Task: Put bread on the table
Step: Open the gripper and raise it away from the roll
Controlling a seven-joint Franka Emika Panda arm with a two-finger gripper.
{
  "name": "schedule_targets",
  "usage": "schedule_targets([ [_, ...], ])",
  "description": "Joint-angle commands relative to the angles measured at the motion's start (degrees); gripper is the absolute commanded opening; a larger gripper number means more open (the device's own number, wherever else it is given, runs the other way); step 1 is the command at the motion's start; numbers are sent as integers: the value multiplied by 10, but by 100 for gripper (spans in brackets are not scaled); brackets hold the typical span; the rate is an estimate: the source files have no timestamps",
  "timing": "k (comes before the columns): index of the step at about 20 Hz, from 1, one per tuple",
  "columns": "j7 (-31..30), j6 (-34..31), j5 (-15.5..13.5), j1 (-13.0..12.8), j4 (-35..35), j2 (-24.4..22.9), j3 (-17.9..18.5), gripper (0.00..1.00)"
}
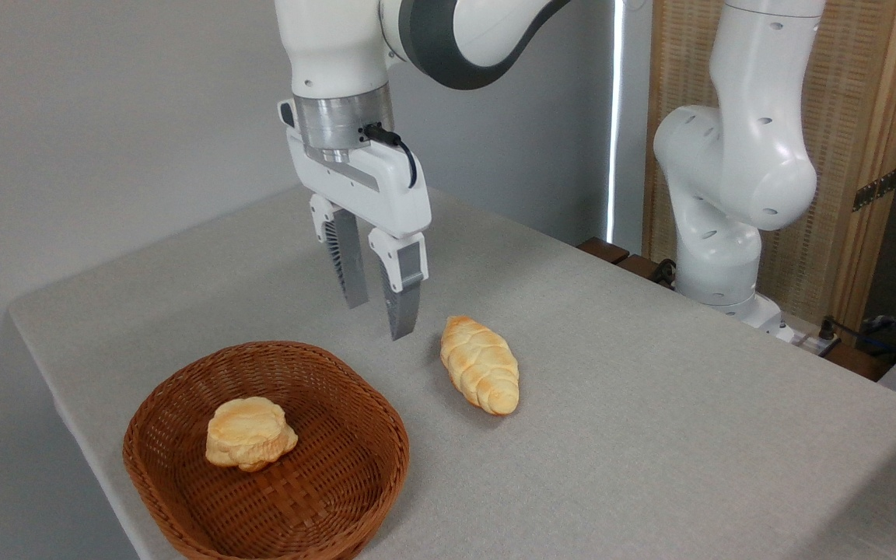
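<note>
The long, pointed, braided golden-orange loaf of bread (480,364) lies flat on the light grey cloth-covered bench (650,404), outside the brown oval wicker basket (183,389) and just to its right, touching nothing else. The white two-finger end effector (376,299) hangs above the bench with its ribbed grey fingers (403,299) pointing down, fully open and empty, gripping nothing. The loaf sits to the right of the fingertips and a little nearer the camera, close by but clear of them. Its long axis runs diagonally, from upper left by the end effector to lower right. A small round pale bun (250,432) rests inside the basket. Judged from this layout, the bread is not yet placed. No brand, label or legible writing shows anywhere.
</note>
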Motion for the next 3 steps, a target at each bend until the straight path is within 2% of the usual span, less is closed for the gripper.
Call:
schedule_targets([
  [1,1,12,1,-2,15,-3,9,100],
  [3,1,13,1,-1,15,-3,9,100],
])
